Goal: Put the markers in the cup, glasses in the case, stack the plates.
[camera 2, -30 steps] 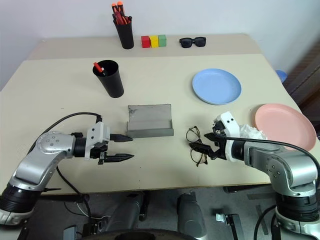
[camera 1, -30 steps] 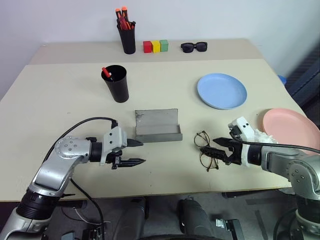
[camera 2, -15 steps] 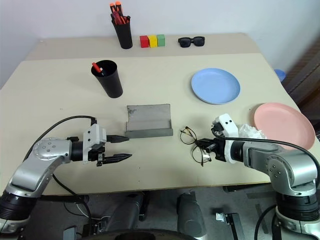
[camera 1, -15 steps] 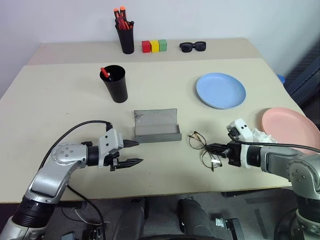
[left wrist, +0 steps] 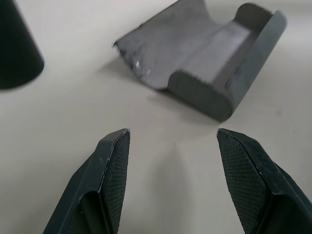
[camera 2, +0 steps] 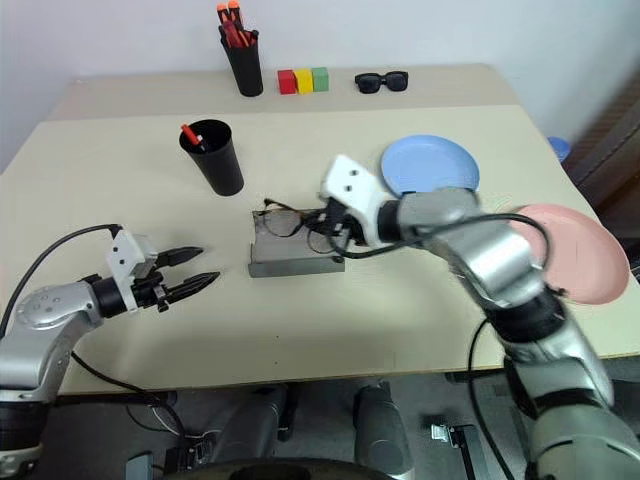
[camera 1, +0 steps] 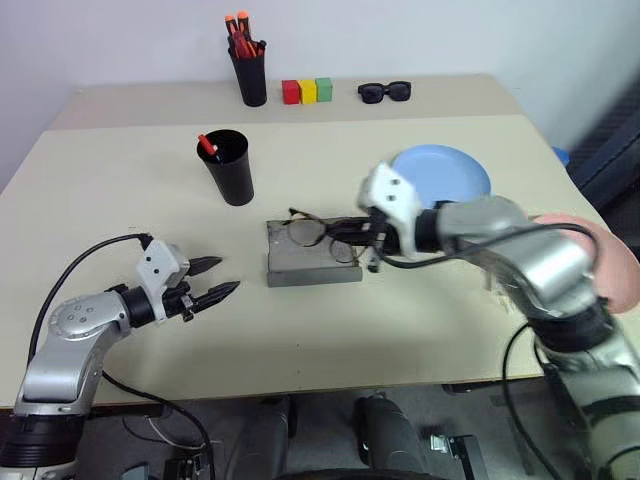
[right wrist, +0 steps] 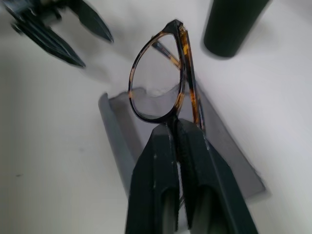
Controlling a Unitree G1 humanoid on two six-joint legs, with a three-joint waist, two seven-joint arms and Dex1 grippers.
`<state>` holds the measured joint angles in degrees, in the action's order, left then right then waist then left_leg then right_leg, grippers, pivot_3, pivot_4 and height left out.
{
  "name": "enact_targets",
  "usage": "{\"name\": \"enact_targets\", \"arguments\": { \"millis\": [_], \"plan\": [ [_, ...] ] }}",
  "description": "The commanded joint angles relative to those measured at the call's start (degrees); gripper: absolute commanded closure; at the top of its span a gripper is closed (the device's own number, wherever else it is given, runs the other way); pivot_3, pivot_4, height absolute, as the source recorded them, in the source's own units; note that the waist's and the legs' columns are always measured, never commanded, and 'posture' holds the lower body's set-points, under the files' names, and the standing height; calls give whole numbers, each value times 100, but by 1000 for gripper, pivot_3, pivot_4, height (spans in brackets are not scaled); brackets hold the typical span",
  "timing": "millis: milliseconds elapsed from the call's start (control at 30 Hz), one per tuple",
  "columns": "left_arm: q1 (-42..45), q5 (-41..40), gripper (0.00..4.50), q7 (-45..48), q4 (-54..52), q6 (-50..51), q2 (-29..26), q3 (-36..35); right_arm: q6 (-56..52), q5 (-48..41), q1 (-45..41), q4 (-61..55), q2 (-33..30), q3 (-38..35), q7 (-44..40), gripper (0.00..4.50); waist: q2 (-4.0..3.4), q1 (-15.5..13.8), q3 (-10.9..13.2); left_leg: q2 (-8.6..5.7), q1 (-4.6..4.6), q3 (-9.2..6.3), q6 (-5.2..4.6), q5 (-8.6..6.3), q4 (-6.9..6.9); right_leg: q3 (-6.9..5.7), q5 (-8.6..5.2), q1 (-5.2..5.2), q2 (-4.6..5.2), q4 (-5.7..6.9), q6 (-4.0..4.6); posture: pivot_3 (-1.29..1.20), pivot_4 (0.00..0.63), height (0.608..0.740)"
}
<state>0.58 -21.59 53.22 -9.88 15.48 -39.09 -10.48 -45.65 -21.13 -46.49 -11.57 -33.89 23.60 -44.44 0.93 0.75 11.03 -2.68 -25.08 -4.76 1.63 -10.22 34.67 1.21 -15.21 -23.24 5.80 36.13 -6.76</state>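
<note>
You had the right gripper [right wrist: 178,129] clenched on the tortoiseshell-framed round-lensed glasses [camera 1: 318,232] ahead of it: light, fragile, gripped near the bridge.

glasses [camera 1: 310,232] – tortoiseshell-framed, over open grey case [camera 1: 312,265] | black cup [camera 1: 229,167] behind case | blue plate [camera 1: 447,172], pink plate [camera 2: 572,250] – right of case, apart

pen holder [camera 1: 250,76], colored blocks [camera 1: 308,91], sunglasses [camera 1: 385,92]
</note>
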Motion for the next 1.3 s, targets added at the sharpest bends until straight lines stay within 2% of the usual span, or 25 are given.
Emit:
{"name": "enact_targets", "arguments": {
  "millis": [33, 167, 467, 700, 733, 767, 967, 1033, 1100, 1200, 1300],
  "plan": [
    [-116, -153, 1610, -131, -466, -51, 75, -119, 733, 638, -493, 1083, 412, 289, -162, 4456, -1, 4, 1, 0, -8, 0, 0, 1, 4, 1, 5, -7, 0, 1, -5, 0, 150, 740],
    [-312, -389, 1610, -283, -1000, 168, 136, -212, 1066, 976, -620, 1735, 620, 370, -395, 4456, -1, -3, 1, 3, -18, -4, 3, 1, 9, 1, 17, -17, -10, 4, -10, 0, 150, 740],
    [-316, -633, 1610, -519, -1527, 646, -20, -233, 1008, 1067, -228, 1104, 306, 431, -1431, 4456, -3, 16, 2, 18, -17, -4, 4, 2, 7, 0, 17, -21, -25, 9, -3, 0, 150, 740],
    [16, -659, 1610, -677, -1682, 999, -41, -64, 1019, 1360, -239, 1444, 603, 381, -1301, 4456, -3, 18, 2, 19, -14, -3, 6, 4, 11, 0, 23, -20, -29, 13, -8, 0, 150, 740],
    [52, -663, 1610, -694, -1706, 1046, -45, -55, 1011, 1379, -252, 1488, 646, 352, -1287, 3850, -3, 18, 2, 18, -14, -3, 7, 4, 11, -1, 24, -20, -30, 14, -10, 0, 150, 740],
    [84, -670, 1610, -706, -1720, 1090, -48, -54, 1011, 1393, -255, 1503, 672, 324, -1283, 3576, -3, 18, 2, 18, -15, -3, 9, 5, 11, -1, 25, -20, -31, 14, -10, 0, 150, 740],
    [409, -794, 1610, -838, -1631, 1354, 51, -49, 1148, 1282, -125, 1017, 617, 37, -1298, 720, -4, 6, 2, 18, -15, -3, 10, 7, 13, -1, 25, -20, -31, 18, -11, 0, 150, 740],
    [773, -882, 2169, -1075, -1416, 1607, 218, 14, 1076, 1161, 63, 592, 501, -170, -1289, 656, -4, -19, 2, 18, -15, -4, 10, 7, 14, -2, 25, -19, -31, 19, -12, 0, 150, 740],
    [1259, -854, 2908, -1281, -1113, 1790, 415, 165, 1066, 1133, 365, 139, 323, -364, -1222, 656, -3, -52, 2, 15, -15, -5, 11, 7, 23, -16, 26, -11, -32, 20, -13, 0, 150, 740],
    [2075, -638, 4437, -1451, -494, 1991, 702, 560, 929, 1178, 924, -477, 13, -634, -995, 656, 0, -114, 0, 9, -16, -5, 11, 7, 38, -23, 32, 1, -33, 21, -23, 0, 150, 740],
    [2856, -240, 4480, -1654, 278, 2018, 1007, 1020, 780, 1127, 1438, -1064, -285, -924, -842, 656, 0, -133, 0, -3, -16, 1, 10, 7, 43, -19, 33, 2, -34, 20, -26, 0, 150, 740]
  ]
}}
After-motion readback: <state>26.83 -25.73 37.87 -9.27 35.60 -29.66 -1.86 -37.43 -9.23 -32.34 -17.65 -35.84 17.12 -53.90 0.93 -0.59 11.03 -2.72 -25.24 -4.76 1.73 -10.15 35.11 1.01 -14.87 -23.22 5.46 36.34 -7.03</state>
